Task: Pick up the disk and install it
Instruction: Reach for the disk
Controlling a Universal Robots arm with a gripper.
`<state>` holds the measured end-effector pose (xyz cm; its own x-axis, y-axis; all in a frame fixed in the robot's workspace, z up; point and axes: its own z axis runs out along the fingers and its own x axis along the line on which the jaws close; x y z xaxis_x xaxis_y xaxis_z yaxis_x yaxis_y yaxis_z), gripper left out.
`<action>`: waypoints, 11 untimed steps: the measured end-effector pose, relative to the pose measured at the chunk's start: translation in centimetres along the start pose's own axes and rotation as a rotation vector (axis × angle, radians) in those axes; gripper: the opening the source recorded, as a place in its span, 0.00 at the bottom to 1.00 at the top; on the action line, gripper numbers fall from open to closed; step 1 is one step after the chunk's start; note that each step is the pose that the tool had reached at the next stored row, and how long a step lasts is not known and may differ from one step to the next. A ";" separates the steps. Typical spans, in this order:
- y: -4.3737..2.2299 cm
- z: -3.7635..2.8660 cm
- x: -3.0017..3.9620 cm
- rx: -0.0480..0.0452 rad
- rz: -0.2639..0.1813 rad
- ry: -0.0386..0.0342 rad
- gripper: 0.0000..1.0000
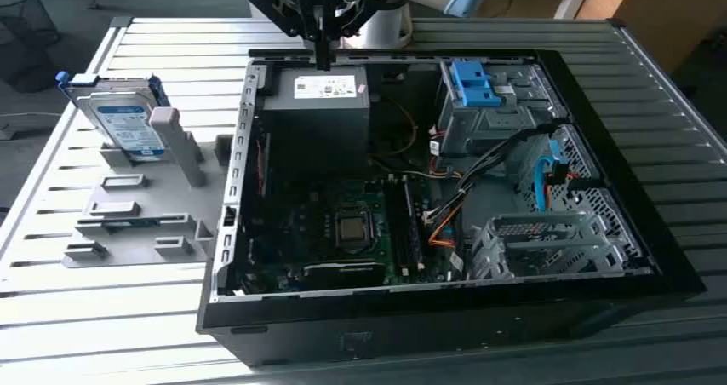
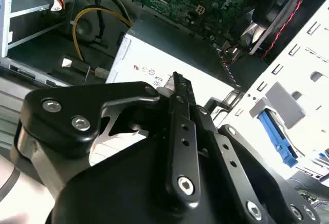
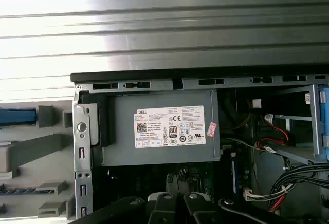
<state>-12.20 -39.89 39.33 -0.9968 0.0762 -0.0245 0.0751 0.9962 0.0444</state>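
We note the gripper (image 1: 323,59) closed and empty above the power supply (image 1: 323,87), the disk (image 1: 123,123) upright in its stand (image 1: 136,230) well apart

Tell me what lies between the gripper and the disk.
In the exterior view, the computer case's side wall and bare slatted table separate the gripper from the disk.
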 end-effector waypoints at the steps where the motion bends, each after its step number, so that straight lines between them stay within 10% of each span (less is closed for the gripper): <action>1: 0.00 0.00 0.00 0.0000 0.000 0.0000 0.11; 11: -0.02 -0.01 0.32 0.0000 0.000 0.0000 0.11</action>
<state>-12.51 -39.89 39.33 -0.9968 0.0762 -0.0245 0.0751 0.9962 0.0444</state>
